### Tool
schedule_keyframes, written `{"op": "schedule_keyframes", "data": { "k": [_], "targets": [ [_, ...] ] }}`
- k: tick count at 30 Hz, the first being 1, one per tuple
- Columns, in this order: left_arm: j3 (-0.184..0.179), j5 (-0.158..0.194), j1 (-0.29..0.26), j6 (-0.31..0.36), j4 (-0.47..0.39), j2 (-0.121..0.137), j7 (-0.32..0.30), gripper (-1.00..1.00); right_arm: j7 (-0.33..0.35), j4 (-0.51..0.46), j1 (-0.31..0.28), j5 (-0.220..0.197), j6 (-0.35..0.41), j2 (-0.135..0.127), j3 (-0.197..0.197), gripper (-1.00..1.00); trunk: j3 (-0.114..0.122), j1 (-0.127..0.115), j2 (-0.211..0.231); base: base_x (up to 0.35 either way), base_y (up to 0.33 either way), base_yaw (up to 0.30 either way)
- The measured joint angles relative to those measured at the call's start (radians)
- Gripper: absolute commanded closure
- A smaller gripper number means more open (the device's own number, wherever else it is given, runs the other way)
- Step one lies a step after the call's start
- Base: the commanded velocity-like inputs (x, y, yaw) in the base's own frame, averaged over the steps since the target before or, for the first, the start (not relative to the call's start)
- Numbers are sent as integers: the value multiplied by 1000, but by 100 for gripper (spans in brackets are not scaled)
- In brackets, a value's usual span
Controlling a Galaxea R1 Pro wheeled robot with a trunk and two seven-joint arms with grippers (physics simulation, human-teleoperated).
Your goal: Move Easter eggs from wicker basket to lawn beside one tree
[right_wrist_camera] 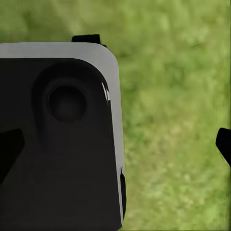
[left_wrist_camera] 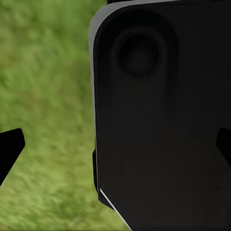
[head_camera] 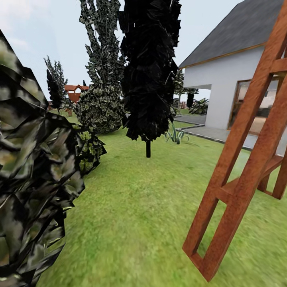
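The Easter eggs, the wicker basket and the thick-trunked tree are out of view. The lawn [head_camera: 139, 207] spreads ahead of me in the head view as mottled green grass. In the left wrist view my left gripper [left_wrist_camera: 115, 147] is open, its dark fingertips [left_wrist_camera: 10, 149] far apart, over a dark rounded part of my own body [left_wrist_camera: 159, 120] and grass [left_wrist_camera: 48, 96]. In the right wrist view my right gripper [right_wrist_camera: 115, 147] is open as well, with nothing between its fingertips [right_wrist_camera: 224, 144], over my body [right_wrist_camera: 62, 144] and grass [right_wrist_camera: 173, 120].
A dark narrow cypress [head_camera: 149, 67] stands straight ahead, with a paler conical bush [head_camera: 101, 79] behind it. A large leafy bush [head_camera: 32, 171] crowds the near left. A red-brown wooden frame [head_camera: 243, 155] leans at the right. A white house [head_camera: 235, 67] with paving [head_camera: 211, 133] lies beyond.
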Motion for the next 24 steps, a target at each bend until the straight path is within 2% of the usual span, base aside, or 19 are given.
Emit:
{"op": "schedule_keyframes", "data": {
  "k": [7, 20, 24],
  "targets": [
    [0, 0, 0, 0, 0, 0, 0, -100, -2, 0, 0, 0, 0, 0, 0, -100, 0, 0, 0, 336, 0, 232],
    [0, 0, 0, 1, 0, 0, 0, -100, -1, 0, 0, 1, 0, -2, 1, -100, 0, 0, 0, 336, 0, 19],
    [0, 0, 0, 0, 0, 0, 0, -100, -1, 0, 0, 1, 0, -2, 1, -100, 0, 0, 0, 336, 0, 159]
  ]
}}
